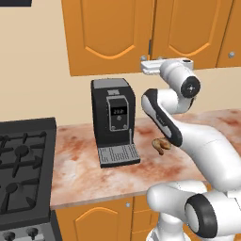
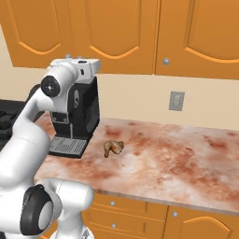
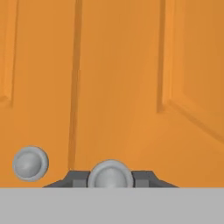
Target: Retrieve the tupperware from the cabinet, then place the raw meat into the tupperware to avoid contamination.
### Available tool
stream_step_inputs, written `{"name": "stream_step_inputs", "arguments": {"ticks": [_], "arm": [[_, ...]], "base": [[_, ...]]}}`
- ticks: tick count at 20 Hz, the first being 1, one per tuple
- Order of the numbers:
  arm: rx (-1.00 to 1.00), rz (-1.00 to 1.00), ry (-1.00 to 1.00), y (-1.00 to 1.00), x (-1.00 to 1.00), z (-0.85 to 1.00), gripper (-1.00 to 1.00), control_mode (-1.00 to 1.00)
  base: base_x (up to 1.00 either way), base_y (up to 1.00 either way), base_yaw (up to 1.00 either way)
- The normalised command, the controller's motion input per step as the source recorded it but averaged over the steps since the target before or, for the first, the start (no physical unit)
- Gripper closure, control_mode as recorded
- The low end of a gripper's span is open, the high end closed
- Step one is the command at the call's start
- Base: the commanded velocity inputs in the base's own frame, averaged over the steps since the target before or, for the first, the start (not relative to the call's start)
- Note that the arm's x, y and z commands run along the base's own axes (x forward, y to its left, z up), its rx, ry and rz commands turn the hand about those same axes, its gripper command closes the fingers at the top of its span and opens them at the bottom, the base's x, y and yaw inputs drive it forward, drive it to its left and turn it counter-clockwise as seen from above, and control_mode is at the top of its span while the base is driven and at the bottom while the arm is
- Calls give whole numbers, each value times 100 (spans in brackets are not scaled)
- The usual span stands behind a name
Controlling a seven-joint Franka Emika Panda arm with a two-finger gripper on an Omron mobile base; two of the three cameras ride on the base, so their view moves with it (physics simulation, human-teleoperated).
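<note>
The cabinet [image 1: 113, 33] [image 2: 116, 32] hangs above the counter with the right arched door just ajar and the left one closed. My gripper [image 3: 109, 180] [image 1: 143, 62] is raised to the doors' lower edge. Its two dark fingertips [image 3: 76, 179] sit tight against either side of a round silver knob [image 3: 109, 173], shut on it. The other door's knob [image 3: 29, 163] shows just to the left. The raw meat [image 1: 161, 144] [image 2: 113, 148], a small tan-brown drumstick, lies on the counter below, right of the coffee machine. The tupperware is hidden.
A tall black coffee machine [image 1: 113, 117] [image 2: 79, 112] stands on the marbled counter [image 2: 177, 154] under the gripper. A black stove [image 1: 23, 164] lies to the left. A wall outlet [image 2: 176, 100] is at the right.
</note>
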Motion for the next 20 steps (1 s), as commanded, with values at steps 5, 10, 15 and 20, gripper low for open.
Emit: {"name": "stream_step_inputs", "arguments": {"ticks": [5, 10, 15, 20], "arm": [[0, 0, 7, -25, -44, 0, 100, -100], [0, 0, 8, -31, -44, 0, 100, -100], [0, -2, 8, -32, -42, -2, 100, -100], [0, -3, 1, -38, -43, 0, 100, -100]], "base": [[0, 0, 0], [0, 0, 0], [0, 0, 0], [0, 0, 0]]}}
